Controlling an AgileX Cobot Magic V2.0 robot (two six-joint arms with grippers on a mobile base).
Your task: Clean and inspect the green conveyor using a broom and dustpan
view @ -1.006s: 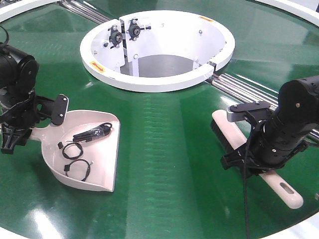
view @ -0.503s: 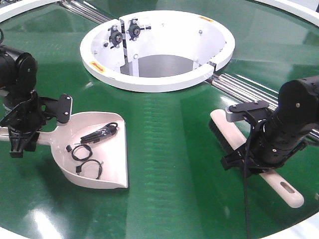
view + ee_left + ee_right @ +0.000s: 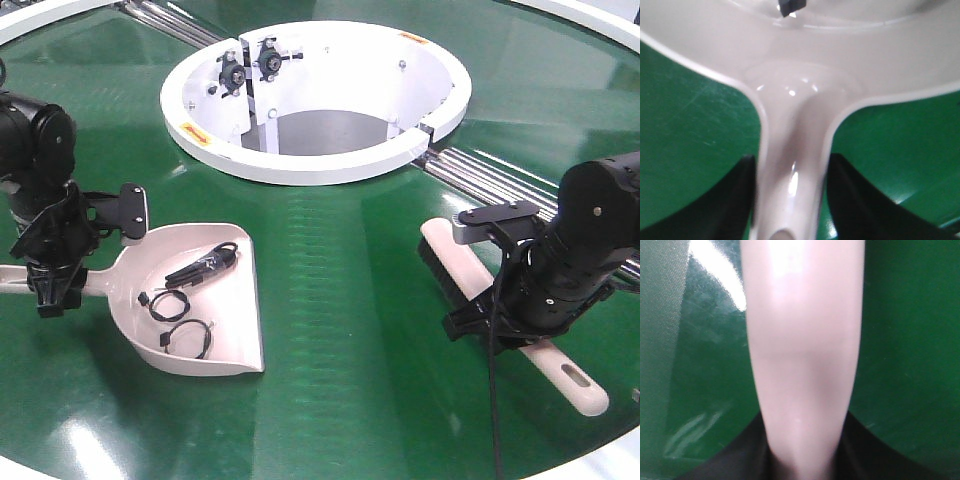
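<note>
While both arms work over it, the green conveyor [image 3: 340, 300] fills nearly the whole front view, its glossy belt throwing back pale streaks of light. At its centre sits the white hub [image 3: 300, 162], an open ring with two black fittings bolted to its inner wall. Metal rollers [image 3: 490, 172] show in a gap in the belt to the right of the hub, and again at the top left.

The right arm [image 3: 590, 230], black and bulky, reaches in from the right edge, and the left arm [image 3: 35, 150] from the left edge.

The dustpan [image 3: 235, 330] lies flat on the belt at the lower left, with its wide open mouth turned to the right and its handle running out to the left edge. The left gripper [image 3: 52, 285] is clamped on that handle just behind the scoop. In the left wrist view its dark fingers [image 3: 725, 200] press against both sides of the pale handle.

The broom [image 3: 450, 255] lies on the belt at the right, well apart from the dustpan, slanting from its bristle end near the rollers down to the slotted handle end at the lower right. The right gripper [image 3: 500, 325] is closed around the handle partway along. The right wrist view shows dark fingers [image 3: 740, 460] hugging either side of it.

Inside the dustpan rest a black bundle [image 3: 205, 265] and two thin black wire loops [image 3: 170, 305].
</note>
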